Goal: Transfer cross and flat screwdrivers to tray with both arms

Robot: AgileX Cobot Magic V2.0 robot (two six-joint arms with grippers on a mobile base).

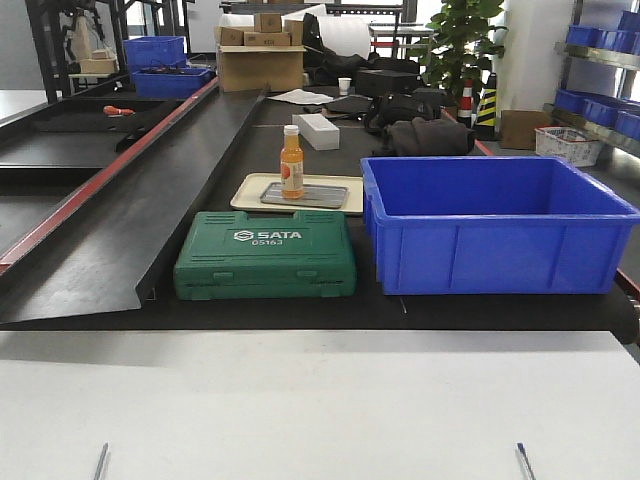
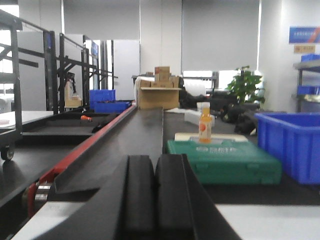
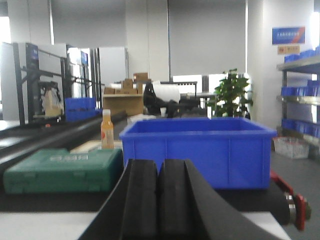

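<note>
Screwdrivers just in sight on the desk, one left and one right, in front of the green tool case (image 1: 265, 255) at 12 o'clock. Metal tray (image 1: 318, 197) waits just behind it, on a beige tray (image 1: 250, 192), with a bottle (image 1: 291, 160) standing on it. No transfer done, so the whole job is left. Left fingers (image 2: 140, 195) and right fingers (image 3: 172, 200) are pressed together, empty. White desk (image 1: 320, 400) up front, blue bin (image 1: 495, 225) at 2 o'clock, cluttered workshop beyond.

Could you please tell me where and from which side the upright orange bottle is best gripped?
Grip the orange plastic bottle around its straight body, below the white cap. Probably come from above and the left: it stands upright on the silver metal tray, the green plastic tool case blocks the front and the blue plastic bin crowds its right.
</note>
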